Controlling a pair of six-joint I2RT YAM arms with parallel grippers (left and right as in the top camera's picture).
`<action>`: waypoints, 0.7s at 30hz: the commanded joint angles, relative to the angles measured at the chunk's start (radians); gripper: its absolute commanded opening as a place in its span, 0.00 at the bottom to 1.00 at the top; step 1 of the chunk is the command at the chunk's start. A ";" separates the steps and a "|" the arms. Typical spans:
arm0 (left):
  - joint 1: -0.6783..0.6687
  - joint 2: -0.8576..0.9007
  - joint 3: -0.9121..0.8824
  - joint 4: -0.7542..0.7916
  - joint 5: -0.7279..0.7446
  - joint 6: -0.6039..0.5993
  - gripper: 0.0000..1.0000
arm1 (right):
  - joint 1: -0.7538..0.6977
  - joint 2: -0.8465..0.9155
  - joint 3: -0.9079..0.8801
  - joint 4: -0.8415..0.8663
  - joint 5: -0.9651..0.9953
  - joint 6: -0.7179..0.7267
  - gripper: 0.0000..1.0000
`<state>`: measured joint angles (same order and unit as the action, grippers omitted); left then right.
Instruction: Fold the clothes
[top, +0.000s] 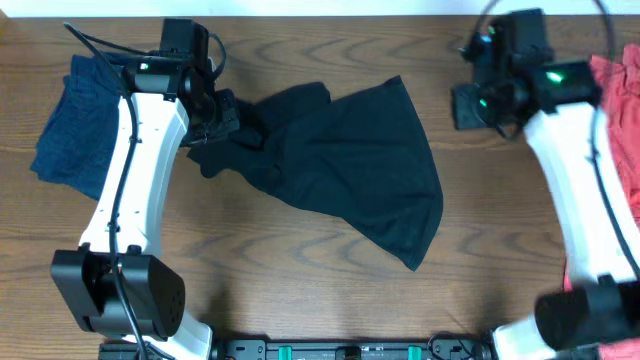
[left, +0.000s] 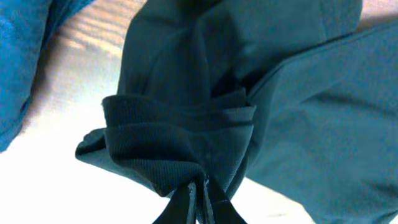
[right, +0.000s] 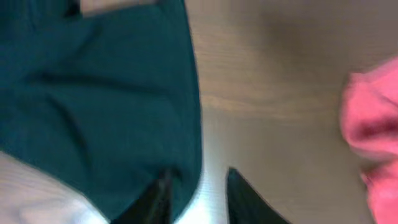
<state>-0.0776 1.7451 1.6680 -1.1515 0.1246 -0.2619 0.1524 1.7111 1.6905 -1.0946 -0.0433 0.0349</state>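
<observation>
A large black shirt (top: 340, 165) lies crumpled across the middle of the table. My left gripper (top: 222, 118) is shut on a bunched ribbed edge of the black shirt (left: 180, 149) at its far left end; the closed fingertips (left: 198, 186) pinch the fabric. My right gripper (top: 468, 105) is open and empty, to the right of the shirt near the far edge. In the right wrist view its fingers (right: 199, 186) hang over the shirt's edge (right: 112, 106) and bare wood. A navy-blue garment (top: 75, 125) lies at far left. A coral-red garment (top: 620, 110) lies at far right.
The wooden table (top: 300, 290) shows bare wood in front of the shirt. The navy garment also shows in the left wrist view (left: 25, 56). The coral garment also shows in the right wrist view (right: 373, 124). The arm bases stand at the near edge.
</observation>
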 joint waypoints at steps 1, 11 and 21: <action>-0.001 -0.007 0.005 -0.014 0.005 -0.002 0.06 | 0.017 0.116 -0.016 0.101 -0.093 -0.040 0.32; -0.001 -0.007 0.005 -0.014 0.005 -0.002 0.06 | 0.067 0.581 0.388 0.228 -0.031 0.004 0.67; -0.001 -0.007 0.005 0.003 0.005 -0.002 0.06 | 0.115 0.833 0.509 0.389 0.018 0.039 0.75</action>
<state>-0.0776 1.7451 1.6680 -1.1511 0.1276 -0.2623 0.2276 2.4866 2.1807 -0.7170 -0.0624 0.0544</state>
